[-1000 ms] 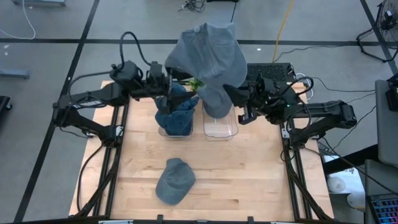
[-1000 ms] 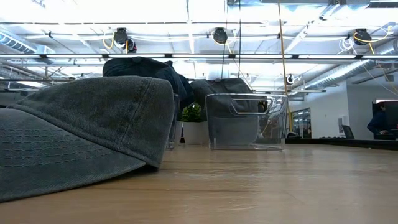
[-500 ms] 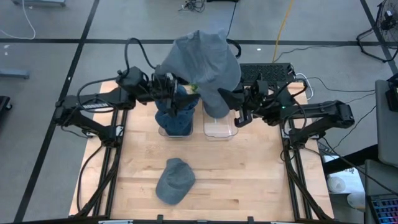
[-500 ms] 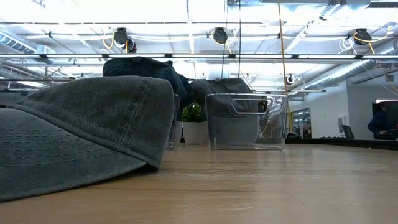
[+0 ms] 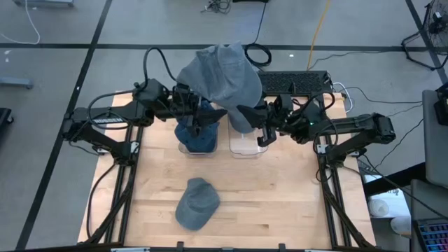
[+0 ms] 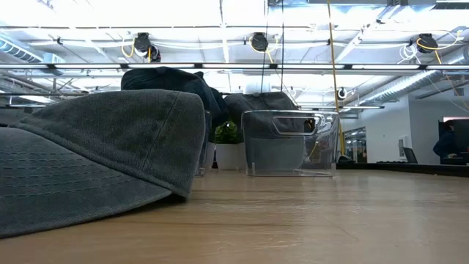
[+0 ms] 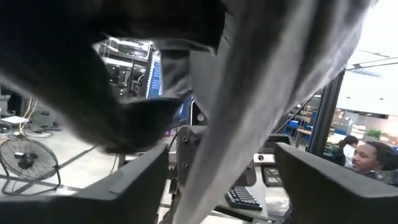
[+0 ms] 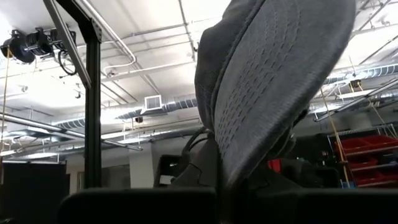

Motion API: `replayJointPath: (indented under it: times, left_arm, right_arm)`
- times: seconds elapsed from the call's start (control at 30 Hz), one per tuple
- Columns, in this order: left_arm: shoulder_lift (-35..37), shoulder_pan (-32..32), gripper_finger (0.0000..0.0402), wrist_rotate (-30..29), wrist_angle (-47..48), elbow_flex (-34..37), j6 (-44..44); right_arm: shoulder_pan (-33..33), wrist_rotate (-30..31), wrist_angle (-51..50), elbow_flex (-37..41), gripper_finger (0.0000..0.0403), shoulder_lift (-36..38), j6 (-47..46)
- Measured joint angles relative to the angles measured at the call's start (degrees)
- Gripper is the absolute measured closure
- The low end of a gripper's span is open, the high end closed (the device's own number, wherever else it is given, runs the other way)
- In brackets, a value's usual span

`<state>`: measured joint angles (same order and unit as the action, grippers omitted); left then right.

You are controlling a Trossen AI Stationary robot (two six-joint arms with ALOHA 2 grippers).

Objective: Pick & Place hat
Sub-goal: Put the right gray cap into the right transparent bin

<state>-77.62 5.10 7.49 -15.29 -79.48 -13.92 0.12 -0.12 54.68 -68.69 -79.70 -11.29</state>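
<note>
Grey denim hat was held raised above the two clear bins at the far side of the table, its crown up and toward the far edge, its brim hanging down toward the right bin. The brim was pinched by the right gripper, jaws clenched on the cloth; in the right wrist view the stitched brim rose straight out from between them. The hat's long axis ran from that grip up and away, leaning toward the left arm. The left gripper was just beside the hat's left edge, over the left bin of dark hats, jaws parted; cloth was seen hanging between its fingers, no grip confirmed. Judged: the left gripper was the nearer one to the free edge. A second grey hat lay on the table near the front edge, well apart from both.
</note>
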Motion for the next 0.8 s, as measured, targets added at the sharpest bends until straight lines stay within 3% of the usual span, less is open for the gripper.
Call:
replayJointPath:
  times: [0.4, 0.53, 0.7, 0.8]
  left_arm:
    - [0.35, -0.04, 0.0374, 2.16, -0.01, 0.00, -0.89]
    - [0.57, 0.13, 0.0387, 5.72, 0.20, 0.00, -0.82]
    - [2.19, 0.36, 0.0393, 8.63, 1.71, 0.00, -1.67]
    - [4.96, 1.08, 0.0391, 10.43, 6.39, -0.01, -1.66]
  right_arm:
    - [-0.04, 0.70, -3.92, -0.04, 0.0398, 0.26, -0.70]
    - [0.00, 1.79, -5.50, -0.04, 0.0366, 0.22, -0.64]
    - [0.09, 1.62, -8.42, 0.00, 0.0296, 0.53, -2.77]
    - [0.00, -2.14, -13.36, 0.09, 0.0249, 1.81, -6.58]
